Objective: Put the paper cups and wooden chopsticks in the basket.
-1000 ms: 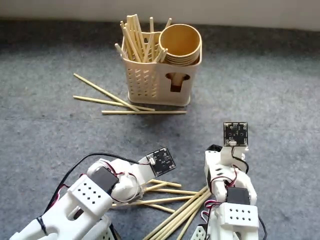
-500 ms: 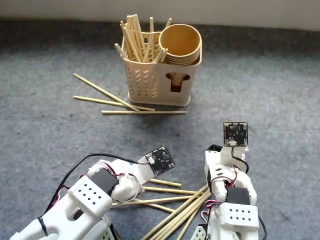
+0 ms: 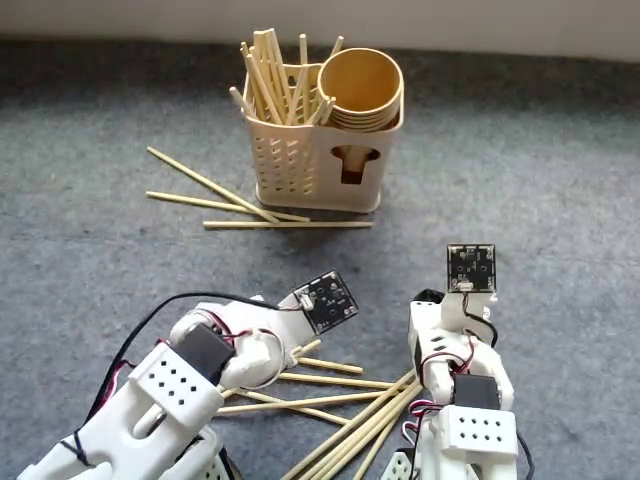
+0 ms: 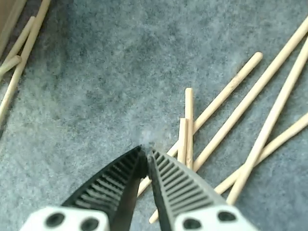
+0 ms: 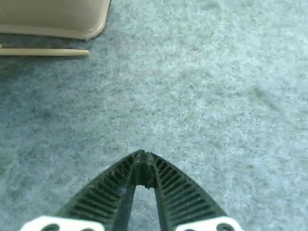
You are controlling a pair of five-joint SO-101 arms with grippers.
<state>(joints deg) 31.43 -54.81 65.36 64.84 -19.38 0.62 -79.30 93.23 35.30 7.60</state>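
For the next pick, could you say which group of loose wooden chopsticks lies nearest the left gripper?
The fanned pile of pale chopsticks away from the cream slotted basket: the left gripper is at its edge; the other three lie beside the basket.

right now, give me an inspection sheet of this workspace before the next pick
surface: grey carpet.
job's things: basket holds upright chopsticks in one compartment and stacked paper cups in the other; three loose chopsticks lie beside it; a pile lies by the arms.
clutter: nothing seen.
grippers: left gripper shut, empty, over the pile; right gripper shut, empty, over bare carpet.
cables: black cable loops off the left arm; coloured wires on the right arm.
surroundings: pale strip along the far edge.
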